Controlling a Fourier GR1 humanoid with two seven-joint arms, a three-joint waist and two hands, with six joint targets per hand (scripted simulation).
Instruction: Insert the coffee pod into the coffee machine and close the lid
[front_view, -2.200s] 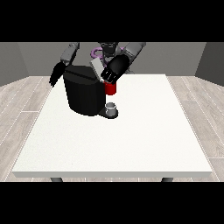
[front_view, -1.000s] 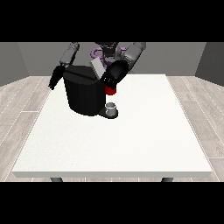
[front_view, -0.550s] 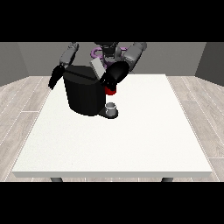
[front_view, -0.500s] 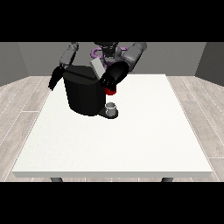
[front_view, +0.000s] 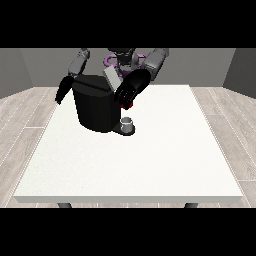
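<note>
The black coffee machine stands at the table's back left. Its grey lid is tilted up at the top. The hand at the view's right hangs in front of the machine's upper right corner, just below the lid. A red thing at the machine peeks out under that hand. A small grey thing sits on the machine's base plate. The hand at the view's left hangs beside the machine's left wall with straight fingers pointing down, holding nothing.
The white table stretches from the machine towards the camera and to the right. The robot's torso stands behind the machine.
The hand at the view's right has sunk a little over the machine's front and now covers most of the red thing. The hand at the view's left has lowered slightly.
</note>
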